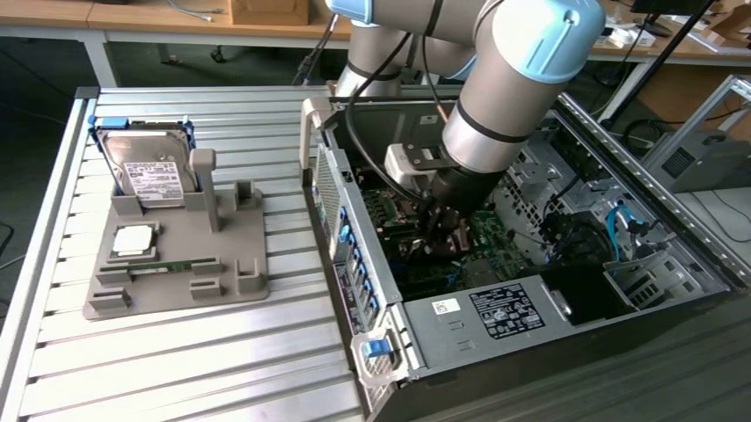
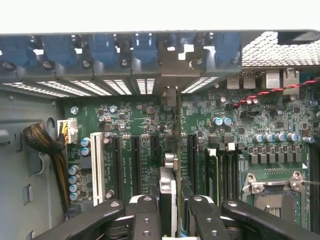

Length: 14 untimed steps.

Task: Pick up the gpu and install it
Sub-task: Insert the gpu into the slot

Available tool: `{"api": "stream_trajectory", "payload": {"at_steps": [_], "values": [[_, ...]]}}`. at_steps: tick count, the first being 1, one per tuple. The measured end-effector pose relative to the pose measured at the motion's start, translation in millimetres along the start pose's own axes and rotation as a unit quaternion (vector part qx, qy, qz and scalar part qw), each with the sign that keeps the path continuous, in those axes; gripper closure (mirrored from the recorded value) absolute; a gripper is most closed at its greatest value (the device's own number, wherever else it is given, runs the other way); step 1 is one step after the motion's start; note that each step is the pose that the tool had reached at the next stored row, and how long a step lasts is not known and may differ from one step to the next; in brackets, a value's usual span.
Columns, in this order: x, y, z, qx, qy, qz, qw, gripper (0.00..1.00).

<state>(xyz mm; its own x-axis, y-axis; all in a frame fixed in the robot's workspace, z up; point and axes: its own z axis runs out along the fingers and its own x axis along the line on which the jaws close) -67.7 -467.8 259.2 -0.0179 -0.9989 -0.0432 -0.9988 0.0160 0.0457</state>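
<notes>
The gpu [image 2: 168,186] is seen edge-on as a thin dark card, and my gripper [image 2: 170,204] is shut on it. The black fingers [image 2: 146,216] press on both faces of the card. The card stands upright over the green motherboard [image 2: 125,125], in line with the long black expansion slots [image 2: 136,162]. Its far end [image 2: 170,96] reaches the case's rear wall under the blue clips [image 2: 145,50]. In the exterior view my gripper [image 1: 437,230] is deep inside the open computer case [image 1: 516,312], low over the board. Whether the card sits in a slot I cannot tell.
Cables [image 2: 45,142] and a white slot [image 2: 97,165] lie beside the black slots, and the processor socket [image 2: 272,192] is on the other side. On the ribbed table, a grey fixture [image 1: 246,272] holds a silver hard drive [image 1: 153,176], a processor chip [image 1: 133,239] and a memory stick [image 1: 176,264].
</notes>
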Motion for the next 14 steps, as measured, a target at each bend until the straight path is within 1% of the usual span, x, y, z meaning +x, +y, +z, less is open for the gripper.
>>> {"api": "stream_trajectory", "payload": {"at_steps": [5, 8, 10, 14], "values": [[-0.6, -0.2, 0.0, -0.0002, 0.0002, -0.004, 1.0, 0.73], [-3.2, 0.0, 0.0, -0.0002, 0.0005, -0.005, 1.0, 0.73], [-7.2, 0.1, 0.1, -0.0003, 0.0004, -0.005, 1.0, 0.73], [-7.4, 0.0, 0.3, -0.0003, 0.0002, -0.006, 1.0, 0.73]]}}
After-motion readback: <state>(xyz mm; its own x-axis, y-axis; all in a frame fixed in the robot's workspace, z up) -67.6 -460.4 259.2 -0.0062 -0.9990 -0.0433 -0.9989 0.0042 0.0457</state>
